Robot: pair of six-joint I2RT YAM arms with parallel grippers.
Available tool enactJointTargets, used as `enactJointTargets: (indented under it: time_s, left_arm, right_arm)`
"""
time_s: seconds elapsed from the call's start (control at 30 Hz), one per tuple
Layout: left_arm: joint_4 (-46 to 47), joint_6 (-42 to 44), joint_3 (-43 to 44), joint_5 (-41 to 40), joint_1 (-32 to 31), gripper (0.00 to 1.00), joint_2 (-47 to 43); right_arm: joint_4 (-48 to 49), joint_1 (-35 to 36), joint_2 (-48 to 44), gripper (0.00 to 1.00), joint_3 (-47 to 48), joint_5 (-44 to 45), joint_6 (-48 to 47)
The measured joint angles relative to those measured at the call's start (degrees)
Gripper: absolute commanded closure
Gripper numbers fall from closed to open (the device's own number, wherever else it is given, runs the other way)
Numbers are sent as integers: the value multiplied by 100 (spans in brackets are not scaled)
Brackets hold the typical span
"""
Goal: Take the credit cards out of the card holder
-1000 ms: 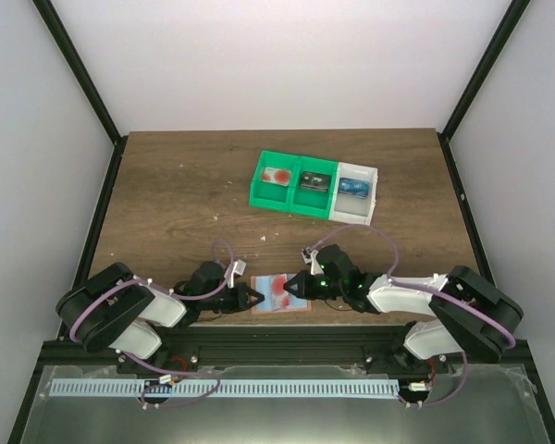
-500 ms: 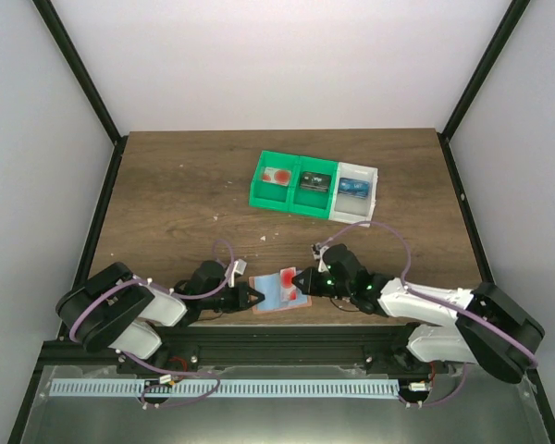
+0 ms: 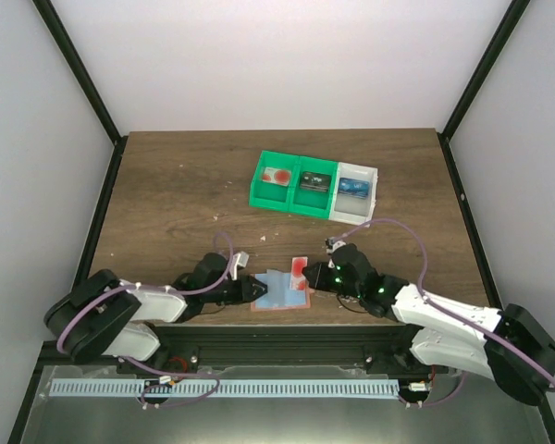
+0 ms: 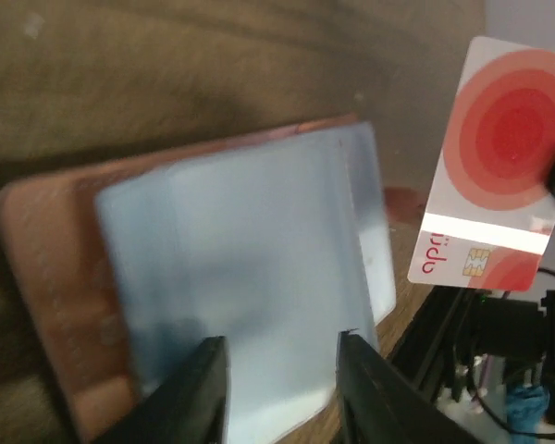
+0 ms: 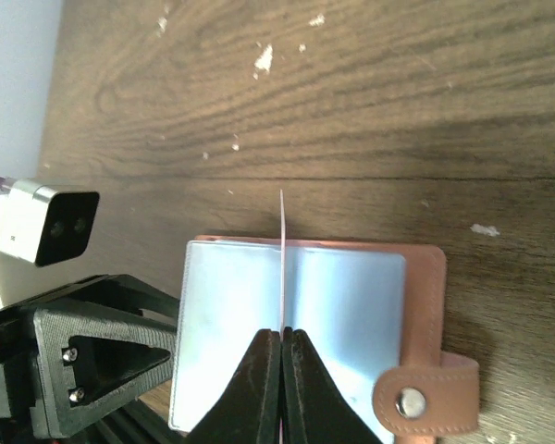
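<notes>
The salmon-pink card holder [image 3: 279, 292] lies open near the table's front edge, its light-blue sleeves [image 4: 240, 268] facing up. My right gripper [image 3: 312, 277] is shut on a white credit card with red circles [image 3: 299, 268] and holds it upright, clear above the holder. In the right wrist view the card [image 5: 282, 254] shows edge-on between my shut fingers [image 5: 282, 331], with the holder's snap strap [image 5: 425, 398] at lower right. My left gripper [image 3: 254, 289] is at the holder's left edge; its fingers [image 4: 199, 388] stand apart over the blue sleeve. The card also shows in the left wrist view [image 4: 499, 166].
A green two-compartment bin [image 3: 291, 182] and a white bin [image 3: 354, 191] stand side by side at the back middle, each with a small item inside. The table's front rail [image 3: 277, 338] runs just below the holder.
My right gripper has drawn the red-circled card out of the holder and raised it upright. My left gripper is still at the holder's left edge.
</notes>
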Motion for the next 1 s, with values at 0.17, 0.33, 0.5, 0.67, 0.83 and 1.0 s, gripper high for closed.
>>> enactJointTargets:
  time_s: [0.17,0.33,0.5,0.67,0.83,1.0]
  left_arm:
    - [-732,116,461,-210,0,33,-658]
    - [-793,-68,667,-188,4,27,-1322]
    - [-122,-605,503,42,4,29,-1617]
    - [555,-1075,267,203,4,44,-1624]
    - [1130,-1346,201,365,13,86,-1624]
    - [1574,-1530,-33,522,76,100,-1725]
  right_arm:
    - [299,0,-369,100,-7,37,299]
    - [968,0,-466,100,-7,-98,597]
    - [1836,0,-507,100,-94,-323,962]
    - [2470,0,-505,100,-101,-573,1167]
    - [2787,-4,-428,100,-190,-883,1182]
    - [2767,-7,-363,94,-354,-1165,966]
